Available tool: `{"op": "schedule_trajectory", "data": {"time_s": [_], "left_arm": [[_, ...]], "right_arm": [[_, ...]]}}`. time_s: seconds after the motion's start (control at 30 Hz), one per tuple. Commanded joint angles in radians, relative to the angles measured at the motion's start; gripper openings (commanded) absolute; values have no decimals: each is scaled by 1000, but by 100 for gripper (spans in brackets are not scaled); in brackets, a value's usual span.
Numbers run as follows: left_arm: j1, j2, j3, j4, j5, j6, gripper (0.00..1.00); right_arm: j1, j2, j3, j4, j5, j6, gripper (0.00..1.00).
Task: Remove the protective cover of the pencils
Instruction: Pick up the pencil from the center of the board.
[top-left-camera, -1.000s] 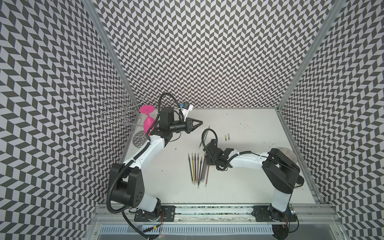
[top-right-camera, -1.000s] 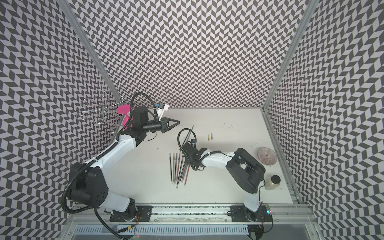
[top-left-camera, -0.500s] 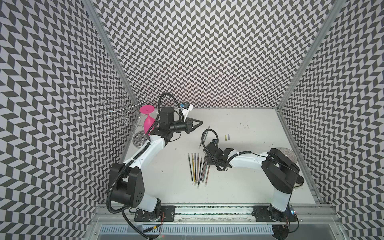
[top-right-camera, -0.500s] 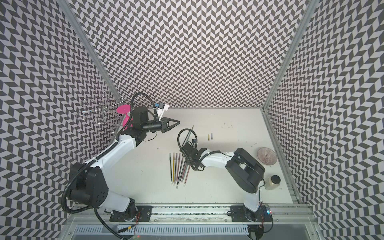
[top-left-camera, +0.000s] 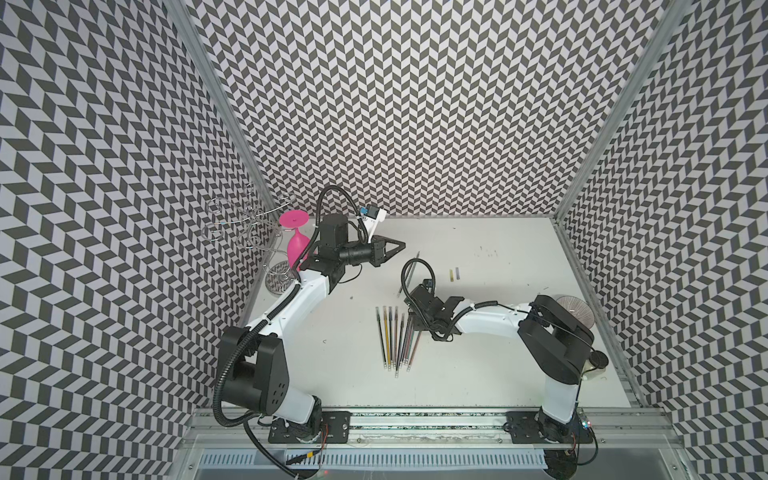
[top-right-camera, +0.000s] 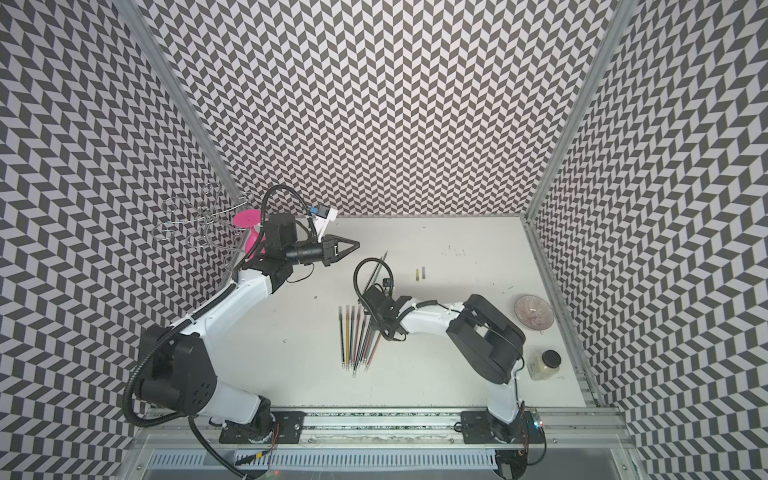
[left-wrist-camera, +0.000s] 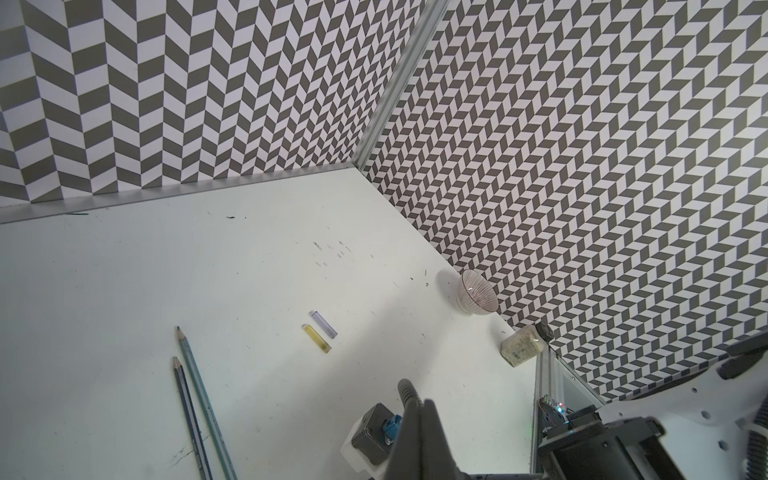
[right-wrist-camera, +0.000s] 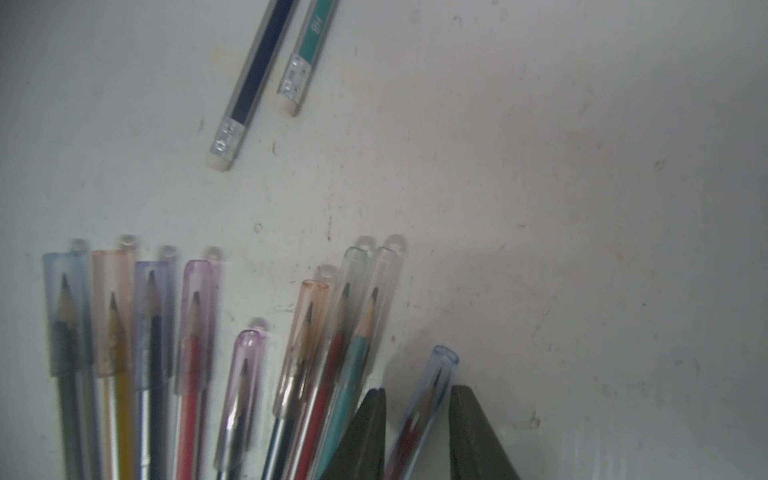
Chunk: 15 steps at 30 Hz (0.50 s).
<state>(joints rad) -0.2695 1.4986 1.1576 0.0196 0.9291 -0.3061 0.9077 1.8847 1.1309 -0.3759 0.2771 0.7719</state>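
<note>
Item: row of capped pencils (top-left-camera: 395, 337), lying side by side on the white table (top-left-camera: 498, 353) at centre front, tips toward the back wall. In the right wrist view nine tips show, each under a clear tinted cap. Item: outermost capped pencil (right-wrist-camera: 430, 395), red body, bluish cap, at the right-arm end of the row, angled slightly off its neighbours. Item: right gripper (right-wrist-camera: 417, 390), low over the table, jaws partly parted and straddling that pencil at its cap. A gap shows on each side, so nothing is clamped. Item: left gripper (top-left-camera: 401, 244), raised near the back left, jaws fully together, empty. Item: two bare pencils (left-wrist-camera: 190, 411), one dark blue, one teal, lying together behind the row, points exposed. Item: two loose caps (left-wrist-camera: 316, 338), yellow and violet, side by side further back, well apart from the row. Sundries: ribbed bowl (top-right-camera: 534, 311) and small jar (top-right-camera: 544, 365) by the right wall. Status, by judgement: two covers off, the bulk to do; the step in hand is picking up a third pencil. The next move calls for the right jaws to close squarely on the thin pencil without nudging its neighbour and to lift it clear of the row. The left gripper must then open and take the opposite end for a straight pull along the axis.
</note>
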Motion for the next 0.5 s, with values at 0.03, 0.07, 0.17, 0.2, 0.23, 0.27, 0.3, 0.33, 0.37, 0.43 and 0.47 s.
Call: {"op": "schedule_trajectory", "data": {"time_s": [0.03,0.07,0.17,0.2,0.23,0.27,0.3,0.33,0.37,0.43,0.47], "left_arm": [[5,9,10,-8,1,8,2],[4,9,10,-9,1,9,2],[5,8,10,-9,2,9,2],[4,7,10,-9,2,8,2],[4,8,10,-9,2,7,2],[5,8,10,-9,2,8,2],[4,9,10,-9,1,8,2],[4,9,10,-8,2,8,2],[5,9,10,-9,2,8,2],[3,9,10,-9,2,8,2],[1,8,10,-8,2,8,2]], "right_arm": [[9,10,18,-25,16,18,29],[8,8,17,-25,16,18,28],[8,1,6,-23,13,24,17],[7,-3,2,-19,10,25,15],[8,-5,-2,-17,10,26,13],[8,-5,-5,-14,7,25,12],[8,-6,-6,-12,6,26,11],[8,-5,-8,-14,5,30,11],[8,-5,-7,-17,5,32,10],[7,-13,-6,-22,10,32,7],[5,-21,-6,-30,19,31,6]]}}
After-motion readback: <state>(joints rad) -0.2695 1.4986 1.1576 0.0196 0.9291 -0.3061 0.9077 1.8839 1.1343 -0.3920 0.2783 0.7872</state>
